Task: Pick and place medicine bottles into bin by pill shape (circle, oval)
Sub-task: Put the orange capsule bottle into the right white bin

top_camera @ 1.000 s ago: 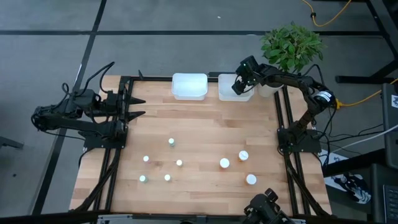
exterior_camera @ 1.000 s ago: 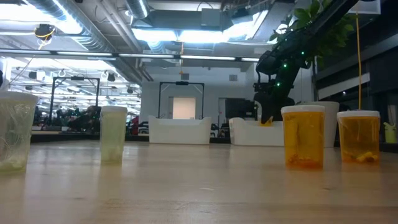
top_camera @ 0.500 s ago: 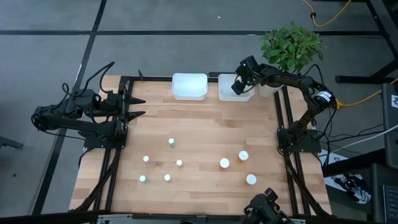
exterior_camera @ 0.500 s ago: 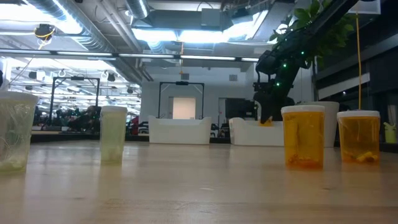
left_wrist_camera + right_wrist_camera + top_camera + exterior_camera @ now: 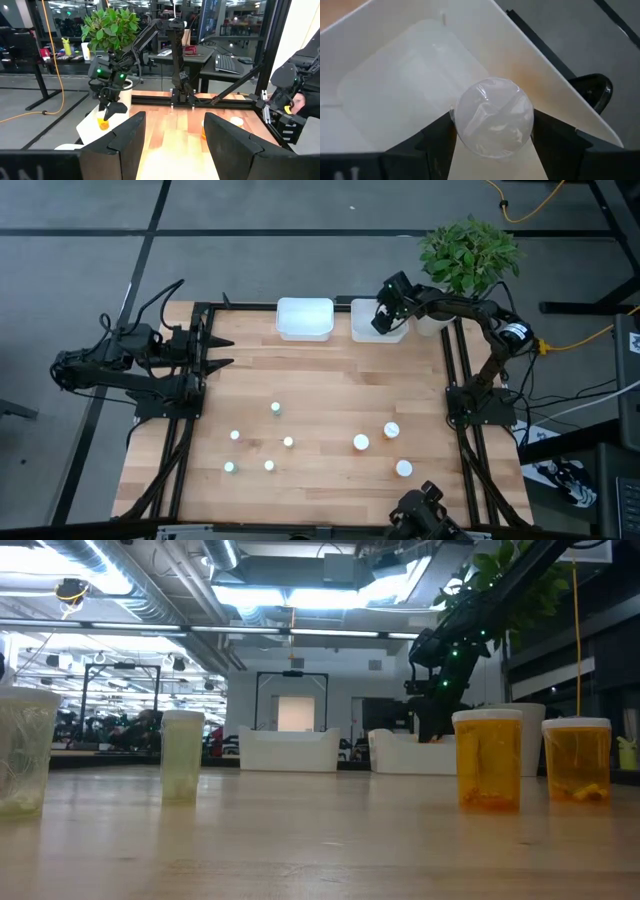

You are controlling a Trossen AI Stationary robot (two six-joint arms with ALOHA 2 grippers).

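My right gripper (image 5: pixel 383 317) hangs over the right white bin (image 5: pixel 366 330) at the table's far edge, shut on an orange bottle with a white cap (image 5: pixel 494 131). The bottle also shows in the left wrist view (image 5: pixel 102 123). Three more white-capped orange bottles (image 5: pixel 361 442) (image 5: pixel 391 430) (image 5: pixel 403 468) stand on the table near its right front. Several tiny vials (image 5: pixel 275 408) (image 5: pixel 235 434) stand left of them. My left gripper (image 5: pixel 225 352) waits open at the table's left edge. My right gripper has one finger (image 5: pixel 440 140) on either side of the bottle's round white cap (image 5: pixel 465 115), pinching it. The fingers come from above, pointing down. The bottle hangs upright inside the bin's outline; whether its base touches the bin's floor I cannot tell.
A second white bin (image 5: pixel 304 318) stands left of the first. A potted plant (image 5: pixel 468 255) stands just beyond the table's far right corner. In the low view two orange bottles (image 5: pixel 489 760) (image 5: pixel 577 760) and pale vials (image 5: pixel 181 755) stand close to the camera.
My right gripper has stayed almost still over the bin.
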